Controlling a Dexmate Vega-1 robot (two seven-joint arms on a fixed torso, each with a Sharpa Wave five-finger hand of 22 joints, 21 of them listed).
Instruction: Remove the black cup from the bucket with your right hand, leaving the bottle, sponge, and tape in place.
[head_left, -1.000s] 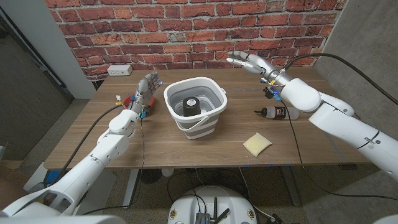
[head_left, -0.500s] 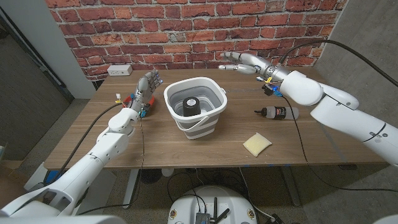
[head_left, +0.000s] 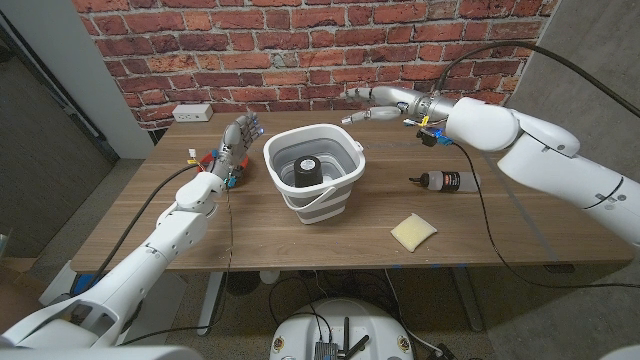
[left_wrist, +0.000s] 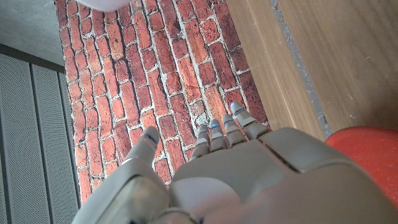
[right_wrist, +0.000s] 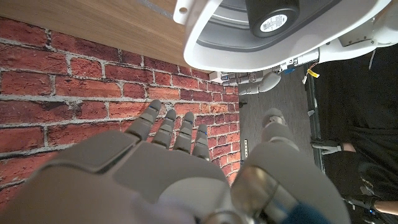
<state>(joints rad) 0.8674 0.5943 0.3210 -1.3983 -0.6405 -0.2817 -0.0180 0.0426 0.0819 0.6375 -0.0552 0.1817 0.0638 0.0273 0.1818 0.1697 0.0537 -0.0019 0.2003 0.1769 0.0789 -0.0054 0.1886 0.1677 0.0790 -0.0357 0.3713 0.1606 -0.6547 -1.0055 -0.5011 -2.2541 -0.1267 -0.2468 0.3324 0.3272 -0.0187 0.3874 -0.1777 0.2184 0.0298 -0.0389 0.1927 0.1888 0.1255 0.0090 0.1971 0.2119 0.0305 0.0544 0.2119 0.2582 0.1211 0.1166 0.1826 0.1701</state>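
Observation:
A white bucket stands mid-table with a black cup upright inside it; the right wrist view looks into the bucket at the cup. My right hand hovers above the table behind the bucket's right rim, fingers spread and holding nothing; the same hand fills that view's lower part. My left hand stands beside the bucket's left wall, fingers apart, over a red tape roll. A dark bottle lies on the table right of the bucket. A yellow sponge lies nearer the front.
A white power strip sits at the table's back left by the brick wall. Black cables trail over the right side of the table. The red tape shows beside my left hand.
My right hand has swung left along the back of the table, from over the bottle's side toward the bucket's rear rim. The left hand and the objects have not moved.

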